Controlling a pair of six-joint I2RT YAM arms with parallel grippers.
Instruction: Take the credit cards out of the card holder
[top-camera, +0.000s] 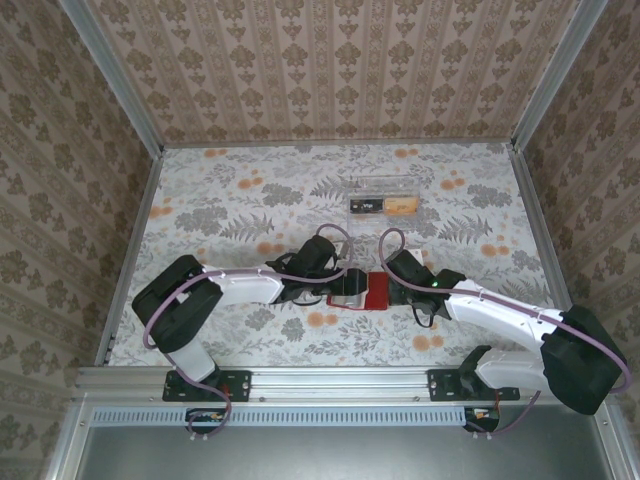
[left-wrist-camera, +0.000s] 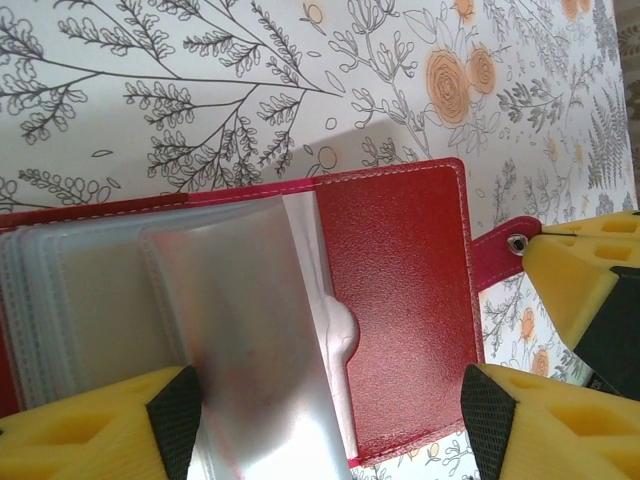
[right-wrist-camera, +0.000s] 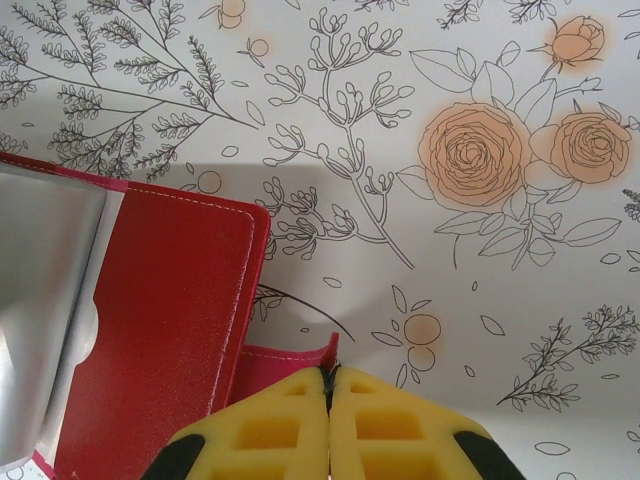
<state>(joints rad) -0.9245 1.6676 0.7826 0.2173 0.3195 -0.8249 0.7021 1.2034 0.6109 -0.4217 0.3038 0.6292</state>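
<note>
The walled floral counter (top-camera: 250, 200) lay roomy around the card holder (top-camera: 375, 292); left hand (left-wrist-camera: 330, 410) gaped over it, right hand (right-wrist-camera: 328, 385) pinched its tab (right-wrist-camera: 290, 365).

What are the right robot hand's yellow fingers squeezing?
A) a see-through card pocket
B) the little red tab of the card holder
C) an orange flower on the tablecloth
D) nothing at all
B: in the right wrist view the right gripper is shut, with the little red tab pinched between its fingers, next to the open card holder.
</note>
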